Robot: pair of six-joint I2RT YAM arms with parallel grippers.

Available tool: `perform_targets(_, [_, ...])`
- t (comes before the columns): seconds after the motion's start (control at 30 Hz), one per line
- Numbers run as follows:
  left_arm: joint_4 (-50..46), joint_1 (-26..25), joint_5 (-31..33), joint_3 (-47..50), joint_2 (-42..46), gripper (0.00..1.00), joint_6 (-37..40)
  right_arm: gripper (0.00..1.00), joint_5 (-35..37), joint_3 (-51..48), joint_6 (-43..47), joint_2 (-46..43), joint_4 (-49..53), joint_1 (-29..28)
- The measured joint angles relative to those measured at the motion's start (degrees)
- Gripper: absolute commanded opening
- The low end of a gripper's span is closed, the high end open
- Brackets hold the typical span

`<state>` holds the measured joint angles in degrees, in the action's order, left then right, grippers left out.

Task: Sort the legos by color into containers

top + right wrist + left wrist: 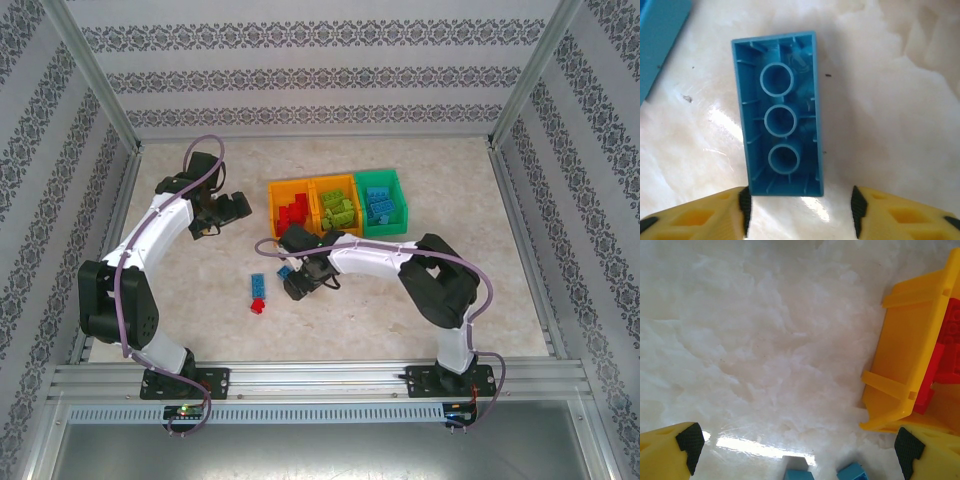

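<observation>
Hanging low over the pale table (pixel 900 100), the right gripper (pixel 800 207) holds its jaws spread; a small blue rectangular plastic brick (pixel 782 115) lies hollow side up, its near end just between them. The left gripper (pixel 799 450) stands wide apart near the orange plastic bin (pixel 900 355).

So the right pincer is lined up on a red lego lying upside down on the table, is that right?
Not quite: the lego is blue, not red. The right wrist view shows it lying underside up on the table, just ahead of the right pincer, whose jaws stand apart.
</observation>
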<state>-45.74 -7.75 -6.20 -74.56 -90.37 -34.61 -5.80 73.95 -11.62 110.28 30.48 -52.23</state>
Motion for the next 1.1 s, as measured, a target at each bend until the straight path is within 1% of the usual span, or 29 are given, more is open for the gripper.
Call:
perform_targets(0.17, [0.2,0.0,-0.1,1.8,0.9,1.00,-0.1,0.71,-0.9,2.1,4.4,-0.5,0.0,0.0])
perform_targets(0.27, [0.2,0.0,-0.1,2.9,2.3,1.00,-0.2,0.71,-2.4,5.4,6.4,0.3,0.6,0.0])
perform_targets(0.3, [0.2,0.0,0.0,3.2,2.7,1.00,-0.2,0.71,-2.9,6.4,6.8,0.8,0.6,0.0])
perform_targets(0.53, [0.2,0.0,0.0,4.4,4.3,1.00,-0.6,0.55,-3.8,10.0,8.9,6.3,1.0,0.0])
perform_targets(0.7, [0.0,0.0,0.4,4.6,4.3,1.00,-0.8,0.48,-3.7,10.7,9.2,7.1,1.7,0.4])
perform_targets(0.77, [-0.2,0.0,0.7,4.6,4.3,1.00,-0.8,0.47,-3.7,10.4,9.4,7.5,2.0,0.4])
perform_targets(0.87, [-0.3,0.0,0.9,4.6,4.3,1.00,-0.8,0.59,-3.6,9.2,9.5,7.5,2.4,0.4])
perform_targets(1.1, [-0.3,0.0,0.9,4.6,4.3,1.00,-0.8,0.70,-4.1,8.0,10.2,7.2,2.0,1.1])
